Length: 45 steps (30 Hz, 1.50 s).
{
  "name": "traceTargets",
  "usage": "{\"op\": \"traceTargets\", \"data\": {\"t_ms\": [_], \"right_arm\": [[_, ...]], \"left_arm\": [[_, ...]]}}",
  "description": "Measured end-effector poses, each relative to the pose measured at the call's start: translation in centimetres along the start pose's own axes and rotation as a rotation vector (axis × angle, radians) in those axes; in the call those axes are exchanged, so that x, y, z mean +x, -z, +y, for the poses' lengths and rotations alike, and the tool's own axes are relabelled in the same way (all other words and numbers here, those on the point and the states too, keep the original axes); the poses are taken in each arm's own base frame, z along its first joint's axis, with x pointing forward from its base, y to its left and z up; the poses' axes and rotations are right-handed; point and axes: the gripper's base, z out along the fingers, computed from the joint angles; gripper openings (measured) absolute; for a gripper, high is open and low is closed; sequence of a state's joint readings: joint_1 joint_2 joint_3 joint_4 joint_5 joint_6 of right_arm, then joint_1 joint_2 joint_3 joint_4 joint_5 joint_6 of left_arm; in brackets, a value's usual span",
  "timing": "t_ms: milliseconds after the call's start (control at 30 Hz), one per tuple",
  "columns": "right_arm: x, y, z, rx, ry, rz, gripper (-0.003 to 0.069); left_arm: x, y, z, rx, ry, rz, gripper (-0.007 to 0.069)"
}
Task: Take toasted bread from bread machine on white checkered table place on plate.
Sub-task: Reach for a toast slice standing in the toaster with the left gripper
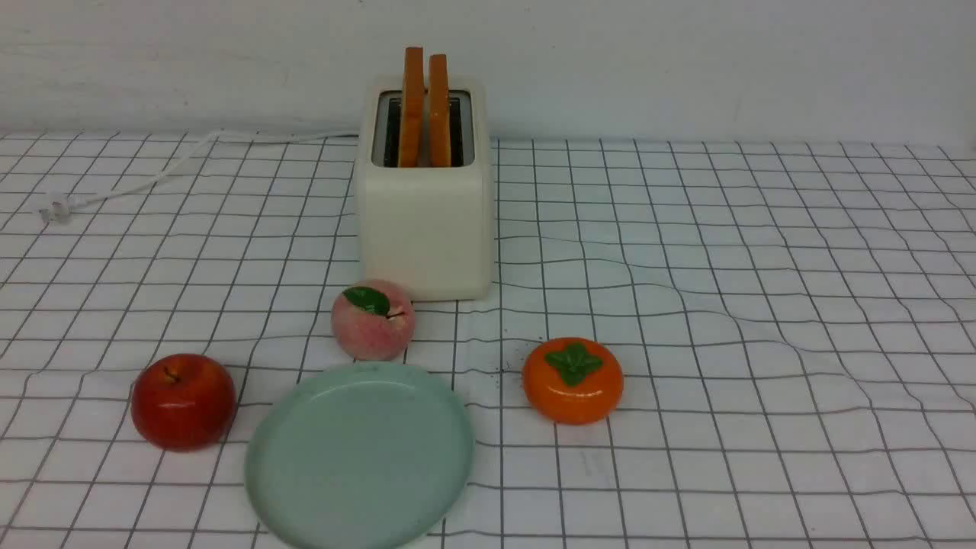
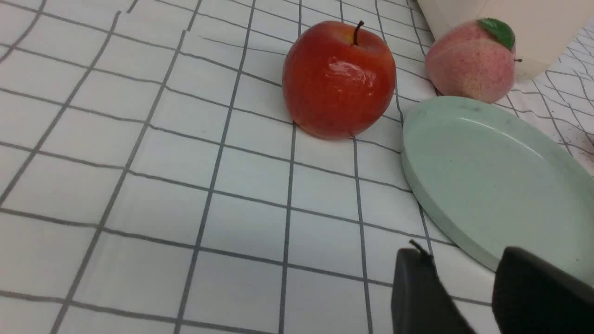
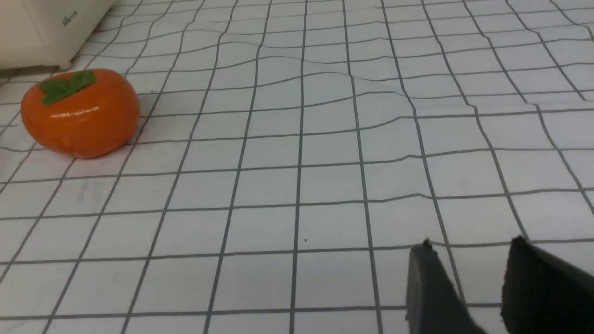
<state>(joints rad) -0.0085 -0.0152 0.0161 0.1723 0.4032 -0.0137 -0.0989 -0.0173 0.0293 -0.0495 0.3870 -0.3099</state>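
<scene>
Two slices of toasted bread (image 1: 425, 107) stand upright in the slots of the cream bread machine (image 1: 425, 229) at the back of the white checkered table (image 1: 762, 305). The mint-green plate (image 1: 358, 457) lies empty near the front edge. Neither arm shows in the front view. My left gripper (image 2: 464, 260) hovers open over the cloth beside the plate's rim (image 2: 431, 195), nothing between its fingers. My right gripper (image 3: 468, 250) is open too, low over bare cloth, well right of the bread machine's corner (image 3: 46, 32).
A red apple (image 1: 183, 400) sits left of the plate, a pink peach (image 1: 372, 319) between plate and bread machine, an orange persimmon (image 1: 573, 380) to the plate's right. The white cord and plug (image 1: 57, 207) trail off to the back left. The cloth is wrinkled on the right.
</scene>
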Motion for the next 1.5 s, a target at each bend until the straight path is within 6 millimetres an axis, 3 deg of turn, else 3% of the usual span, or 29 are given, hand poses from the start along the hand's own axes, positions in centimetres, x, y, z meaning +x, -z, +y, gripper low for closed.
{"op": "traceTargets", "data": {"t_ms": [1233,1400,1500], "right_arm": [[0.0,0.0,0.0,0.0,0.0,0.0,0.0241],[0.0,0.0,0.0,0.0,0.0,0.0,0.0241],[0.0,0.0,0.0,0.0,0.0,0.0,0.0241]], "left_arm": [[0.0,0.0,0.0,0.001,-0.002,-0.005,0.0239],[-0.8,0.0,-0.3,0.028,0.003,-0.084,0.0239],[-1.5,0.1,-0.6,0.079,0.102,-0.159,0.0239]]}}
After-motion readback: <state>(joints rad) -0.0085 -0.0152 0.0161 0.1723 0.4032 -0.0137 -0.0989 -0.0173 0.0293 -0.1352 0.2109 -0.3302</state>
